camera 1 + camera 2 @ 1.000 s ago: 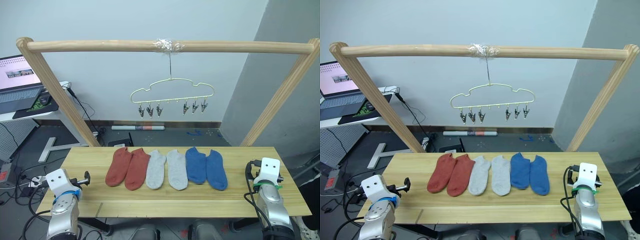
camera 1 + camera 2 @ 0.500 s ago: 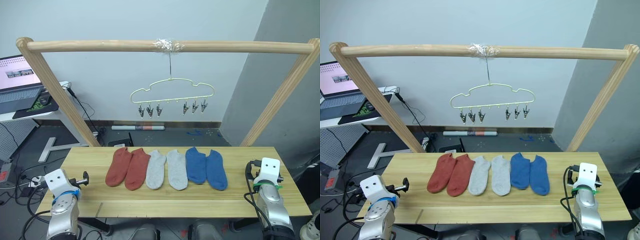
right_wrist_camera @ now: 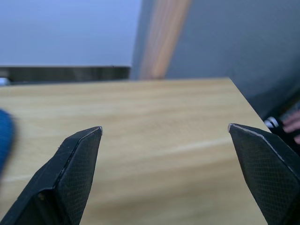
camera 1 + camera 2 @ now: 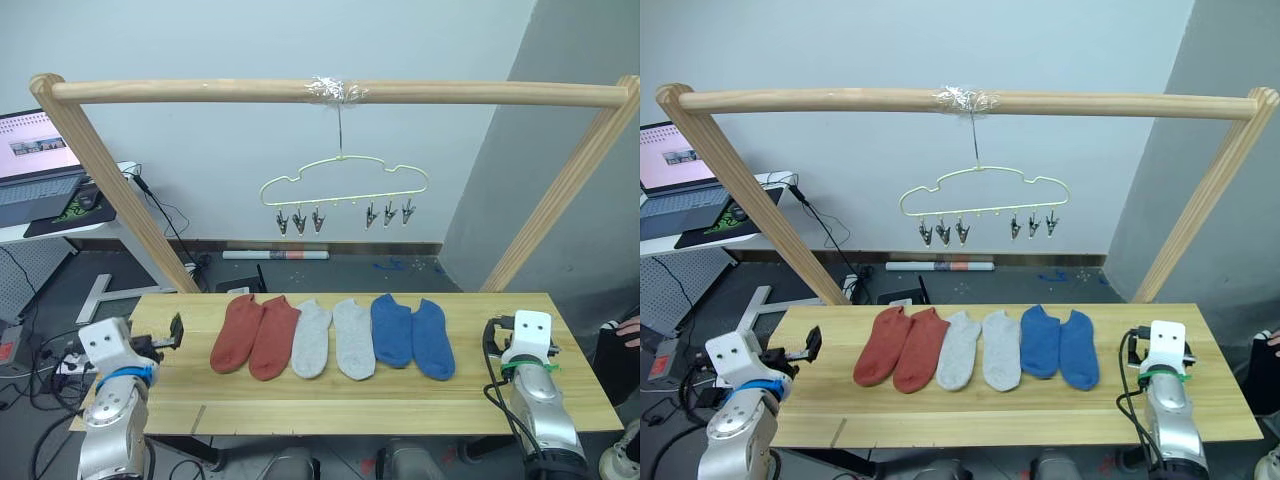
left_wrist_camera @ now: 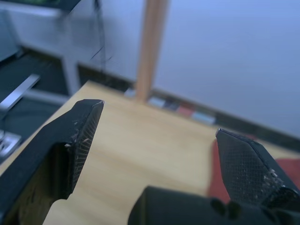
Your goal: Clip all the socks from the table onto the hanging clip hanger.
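Observation:
Six socks lie in a row on the table (image 4: 400, 395): a rust-red pair (image 4: 255, 335), a light grey pair (image 4: 333, 338) and a blue pair (image 4: 412, 335). Above them, the pale-yellow clip hanger (image 4: 344, 185) hangs from the frame bar, its dark clips bare. My left gripper (image 5: 159, 119) is open over the table's left end, left of the red socks, with a red sock (image 5: 213, 164) just beyond its fingers. My right gripper (image 3: 165, 126) is open over the table's right end, to the right of the blue socks (image 3: 3, 136).
A thick wooden frame bar (image 4: 330, 92) on two slanted posts (image 4: 110, 190) spans the table. A laptop (image 4: 35, 165) sits on a desk at the far left, with cables on the floor below. A person's hand (image 4: 628, 328) shows at the right edge.
My left gripper has risen and moved forward. My right gripper has edged forward a little. A person's hand has come into view at the right edge.

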